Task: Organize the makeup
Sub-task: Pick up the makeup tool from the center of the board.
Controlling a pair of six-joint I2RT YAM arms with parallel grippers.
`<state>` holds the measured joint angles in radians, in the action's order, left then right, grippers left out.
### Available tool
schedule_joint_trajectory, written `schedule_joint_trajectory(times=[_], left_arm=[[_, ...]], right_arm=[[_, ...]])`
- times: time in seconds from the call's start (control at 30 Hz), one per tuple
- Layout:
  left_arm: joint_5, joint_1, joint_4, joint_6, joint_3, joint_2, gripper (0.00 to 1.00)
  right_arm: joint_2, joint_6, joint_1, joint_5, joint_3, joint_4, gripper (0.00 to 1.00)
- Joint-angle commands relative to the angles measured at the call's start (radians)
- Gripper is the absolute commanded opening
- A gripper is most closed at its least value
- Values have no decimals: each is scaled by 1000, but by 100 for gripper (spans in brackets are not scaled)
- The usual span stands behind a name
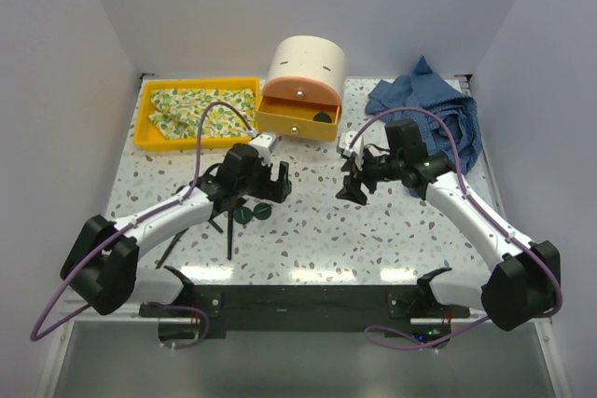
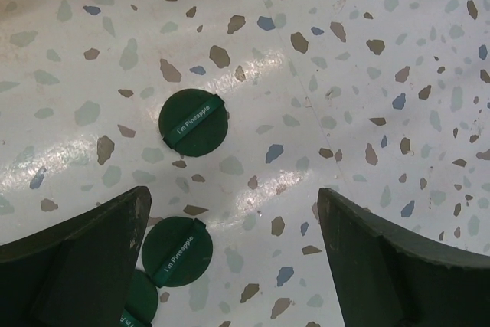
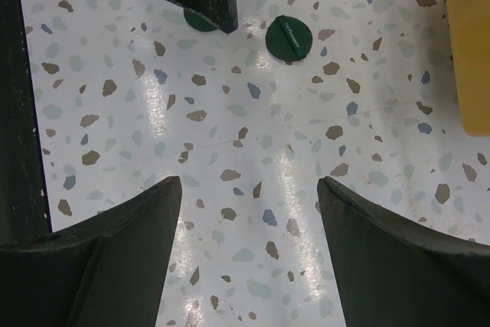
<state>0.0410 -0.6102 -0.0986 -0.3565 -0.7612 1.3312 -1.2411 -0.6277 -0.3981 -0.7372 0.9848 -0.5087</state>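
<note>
Dark green fingers of my left gripper fill the lower corners of the left wrist view, spread wide with speckled table between them. Beyond the fingertips one round green disc lies flat, its label strip reading "I'm Pineapple". A second disc lies just beside the inner edge of one finger. Close against it is a third disc, partly hidden under that same finger; I cannot tell whether the finger touches either of them

My right gripper also stands open and holds nothing, with bare table between its tips. Ahead of it, across the table, a green disc shows in the open, and a finger of my left gripper hides part of another

From above, both my arms reach toward the middle of the table, the left over the discs, the right well apart from them. Thin dark brushes lie on the table beside my left arm. At the far edge the orange drawer of a cream round-topped organiser stands pulled out, with one more green disc in it. A yellow tray holding a leaf-patterned cloth sits at the far left, and a blue cloth lies crumpled at the far right
</note>
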Motion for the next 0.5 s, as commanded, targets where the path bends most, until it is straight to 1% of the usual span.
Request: schedule_joint_trajectory(times=[0.0, 0.1, 0.13, 0.3, 0.33, 0.4, 0.47], left_arm=[[-64, -20, 83, 13, -61, 42, 94], [-87, -31, 82, 21, -82, 77, 92], [-92, -34, 115, 24, -96, 88, 91], [-145, -56, 100, 40, -133, 166, 84], [-154, -59, 100, 42, -135, 174, 81], [-185, -60, 100, 42, -136, 194, 77], [-208, -62, 100, 42, -138, 215, 68]], right_arm=[[20, 3, 7, -36, -5, 24, 76], [23, 2, 10, -37, -6, 25, 76], [25, 2, 8, -39, -8, 27, 76], [32, 2, 19, -41, -12, 27, 76], [34, 0, 22, -41, -11, 27, 76], [35, 0, 25, -42, -12, 29, 76], [34, 0, 25, -48, -11, 27, 76]])
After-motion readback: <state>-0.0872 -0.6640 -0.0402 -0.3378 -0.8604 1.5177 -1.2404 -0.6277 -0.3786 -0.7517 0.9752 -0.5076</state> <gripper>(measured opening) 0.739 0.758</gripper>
